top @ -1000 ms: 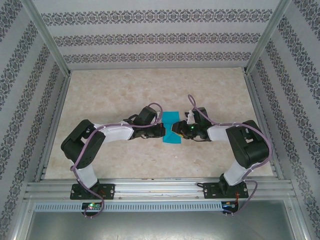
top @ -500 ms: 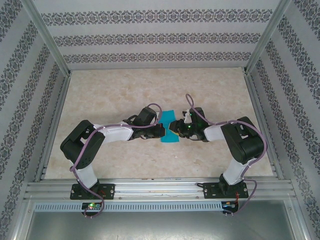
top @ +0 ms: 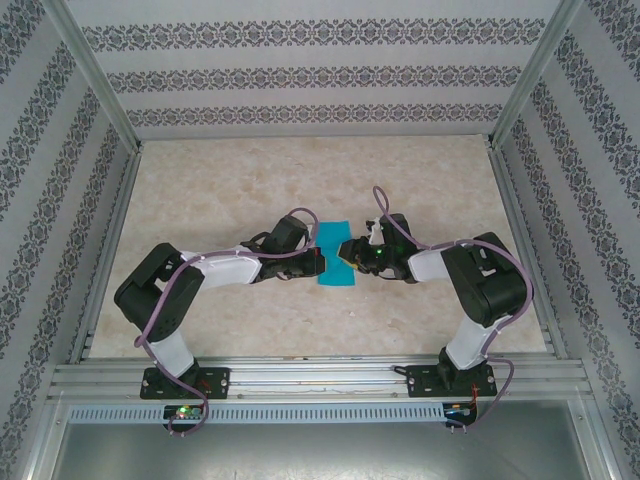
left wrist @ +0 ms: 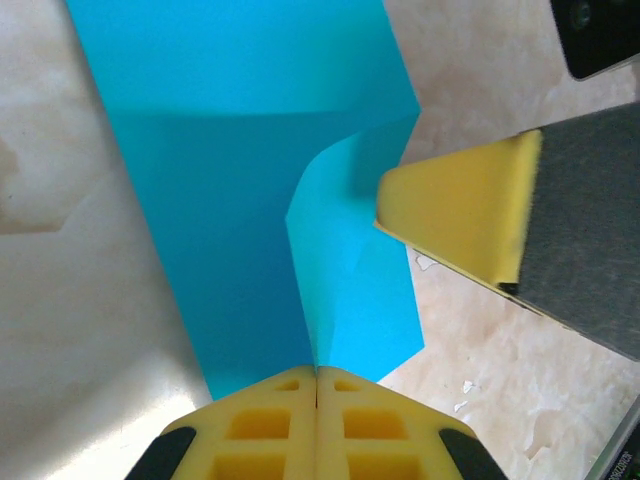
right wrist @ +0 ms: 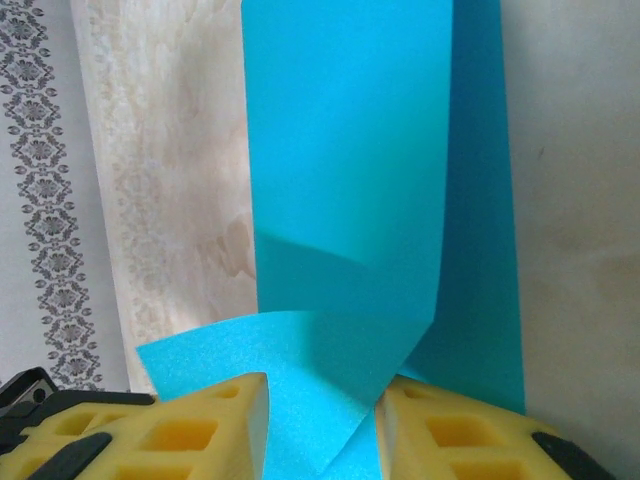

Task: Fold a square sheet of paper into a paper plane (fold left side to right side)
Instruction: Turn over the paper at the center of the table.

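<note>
The square sheet of paper [top: 336, 232] is bright turquoise and lies mid-table between both arms, lifted and narrowed at its waist. In the left wrist view the sheet [left wrist: 250, 150] has a raised flap whose edge runs straight into the seam of my left gripper [left wrist: 317, 372], which is shut on it. From above, my left gripper [top: 320, 263] sits at the sheet's left edge. My right gripper [top: 350, 255] meets the sheet from the right. In the right wrist view, my right gripper [right wrist: 325, 382] has its jaws apart, and a curled flap of the sheet [right wrist: 350, 150] passes loosely between them.
The beige marbled tabletop [top: 230, 190] stretches around the sheet. Patterned walls and an aluminium frame [top: 300, 375] enclose it on all sides. One yellow fingertip [left wrist: 460, 220] of the right gripper hangs close over the sheet's right edge in the left wrist view.
My right gripper moved left onto the sheet and its jaws narrowed. The left arm shifted slightly left. The sheet now looks pinched at its middle.
</note>
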